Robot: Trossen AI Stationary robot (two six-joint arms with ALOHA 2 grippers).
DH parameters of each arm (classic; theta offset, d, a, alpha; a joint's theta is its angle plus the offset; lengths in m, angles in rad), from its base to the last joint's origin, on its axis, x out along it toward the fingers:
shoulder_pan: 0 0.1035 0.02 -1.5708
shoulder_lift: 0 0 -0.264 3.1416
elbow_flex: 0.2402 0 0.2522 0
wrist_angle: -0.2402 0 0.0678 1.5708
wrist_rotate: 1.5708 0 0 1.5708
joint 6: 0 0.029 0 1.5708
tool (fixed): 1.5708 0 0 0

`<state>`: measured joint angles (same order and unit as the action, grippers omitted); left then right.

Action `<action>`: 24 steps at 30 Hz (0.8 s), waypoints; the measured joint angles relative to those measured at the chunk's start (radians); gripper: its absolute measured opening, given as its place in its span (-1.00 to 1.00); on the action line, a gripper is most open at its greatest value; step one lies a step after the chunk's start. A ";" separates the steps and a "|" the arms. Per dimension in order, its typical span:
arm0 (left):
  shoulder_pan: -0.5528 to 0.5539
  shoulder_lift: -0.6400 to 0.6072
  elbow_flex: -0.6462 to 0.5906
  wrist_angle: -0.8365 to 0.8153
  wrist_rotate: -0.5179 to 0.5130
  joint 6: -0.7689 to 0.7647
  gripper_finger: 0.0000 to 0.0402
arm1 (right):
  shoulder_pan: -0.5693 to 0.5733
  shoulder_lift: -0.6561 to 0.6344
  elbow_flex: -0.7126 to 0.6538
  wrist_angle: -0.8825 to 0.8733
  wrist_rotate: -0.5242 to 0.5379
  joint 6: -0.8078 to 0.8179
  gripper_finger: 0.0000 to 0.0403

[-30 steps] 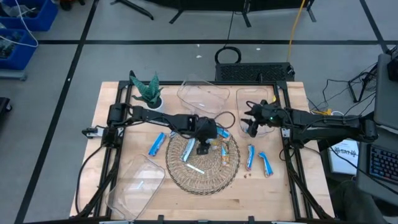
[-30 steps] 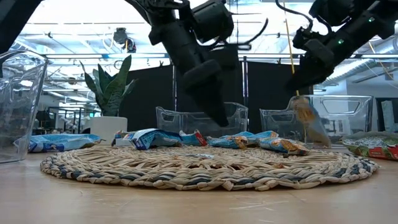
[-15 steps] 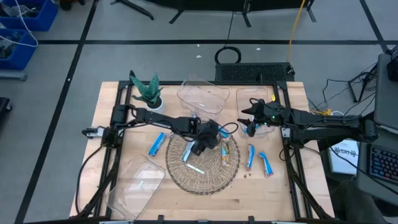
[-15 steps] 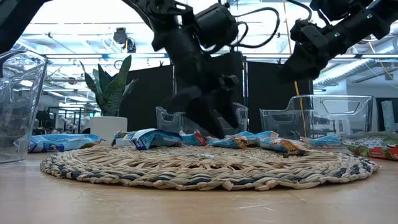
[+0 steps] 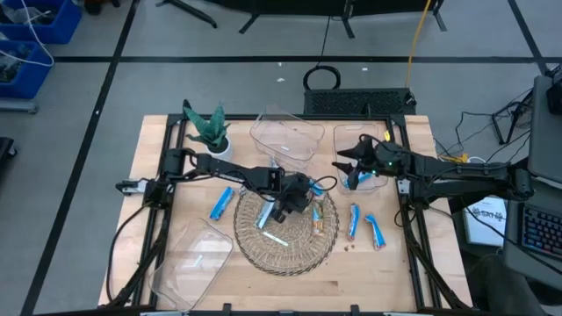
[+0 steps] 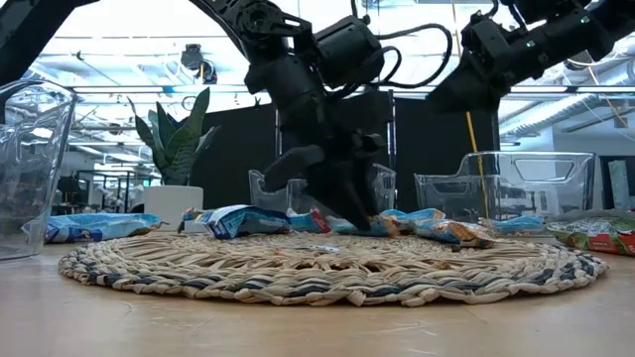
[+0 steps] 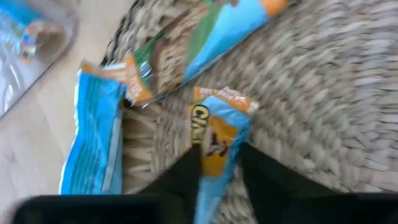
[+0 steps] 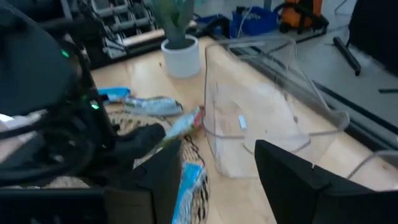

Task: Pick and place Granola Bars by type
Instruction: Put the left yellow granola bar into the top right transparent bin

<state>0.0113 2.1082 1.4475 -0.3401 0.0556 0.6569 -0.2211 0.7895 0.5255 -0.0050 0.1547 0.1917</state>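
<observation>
Several granola bars lie on and around a round woven mat (image 5: 285, 239). My left gripper (image 5: 294, 204) is down on the mat's far part, shut on a blue bar with an orange panel (image 7: 219, 121). A green-brown bar (image 7: 186, 59) and a blue bar (image 7: 93, 143) lie just beyond it. My right gripper (image 5: 349, 171) hovers open and empty over the right clear bin (image 5: 362, 142). In the right wrist view its fingers (image 8: 161, 177) stand wide apart. My left gripper pinches the blue-and-orange bar by its two long sides near its middle. One finger (image 7: 183, 177) is on each side. The fingers slant down from above. The bar lies flat on the mat, its far end (image 7: 227, 99) pointing away from the fingers.
A second clear bin (image 5: 285, 136) stands at the far middle and a clear tray (image 5: 189, 259) at the near left. A potted plant (image 5: 209, 132) is at the far left. Blue bars lie left (image 5: 221, 204) and right (image 5: 353, 221) of the mat. A white stick (image 5: 277, 238) rests on it.
My left gripper has come down onto the mat and its fingers have closed around the blue-and-orange bar. My right gripper has let go of a brownish bar that hung below it over the right bin, and it has risen a little.
</observation>
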 joint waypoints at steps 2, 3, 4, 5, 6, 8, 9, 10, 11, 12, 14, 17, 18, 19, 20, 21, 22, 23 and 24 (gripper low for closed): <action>0.002 0.000 0.000 0.000 -0.001 -0.033 -0.86 | 0.000 0.000 0.000 0.020 0.001 -0.006 -0.09; 0.002 0.000 0.000 0.002 -0.009 -0.046 -0.92 | 0.000 0.000 0.000 0.028 0.000 -0.009 -0.11; 0.001 -0.001 0.000 0.006 -0.027 -0.058 -0.93 | 0.000 0.000 0.000 0.035 0.000 -0.013 -0.13; -0.001 -0.006 0.000 0.006 -0.058 -0.068 -0.94 | 0.000 0.000 0.000 0.042 0.000 -0.018 -0.15; -0.005 -0.010 0.000 0.004 -0.090 -0.075 -0.97 | 0.000 -0.002 0.000 0.044 0.000 -0.019 -0.16; -0.009 -0.041 -0.002 -0.006 -0.113 -0.079 -0.98 | 0.000 -0.013 0.000 0.035 0.000 -0.017 -0.19; -0.011 -0.068 -0.003 -0.019 -0.115 -0.085 -0.98 | 0.000 -0.019 0.000 0.034 0.000 -0.009 -0.20; -0.013 -0.099 -0.003 -0.013 -0.117 -0.092 -0.98 | 0.000 -0.027 0.000 0.030 0.000 0.003 -0.20; -0.013 -0.135 -0.002 -0.002 -0.117 -0.102 -0.98 | 0.000 -0.038 0.000 0.020 0.000 0.011 -0.20; -0.013 -0.172 -0.001 0.002 -0.117 -0.121 -0.98 | 0.000 -0.048 0.000 0.011 0.000 0.013 -0.20; -0.008 -0.240 -0.001 0.022 -0.117 -0.171 -0.99 | 0.000 -0.066 0.001 0.002 0.000 0.002 -0.17; 0.023 -0.325 -0.001 0.088 -0.092 -0.270 -0.99 | 0.000 -0.082 0.001 -0.019 -0.003 0.008 -0.09; 0.039 -0.347 -0.001 0.117 -0.082 -0.298 -0.99 | 0.000 -0.083 0.001 -0.023 -0.013 0.013 -0.07; 0.054 -0.365 -0.001 0.161 -0.076 -0.324 -0.99 | 0.000 -0.082 0.001 -0.026 -0.031 0.015 -0.04; 0.070 -0.384 0.001 0.196 -0.069 -0.346 -0.99 | 0.000 -0.079 0.001 -0.020 -0.051 0.016 0.00; 0.084 -0.394 0.001 0.223 -0.062 -0.367 -0.99 | 0.000 -0.073 0.001 -0.008 -0.057 0.016 0.03; 0.097 -0.397 0.001 0.266 -0.051 -0.388 -0.99 | 0.001 -0.069 0.001 0.002 -0.064 0.017 0.06; 0.107 -0.396 0.001 0.314 -0.037 -0.414 -0.99 | 0.000 -0.066 0.001 0.013 -0.077 0.017 0.09; 0.119 -0.393 0.001 0.346 -0.019 -0.444 -0.99 | 0.000 -0.062 0.000 0.034 -0.080 0.016 0.12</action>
<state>0.1301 1.7149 1.4487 0.0056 0.0370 0.2127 -0.2207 0.7275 0.5259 0.0286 0.0747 0.2079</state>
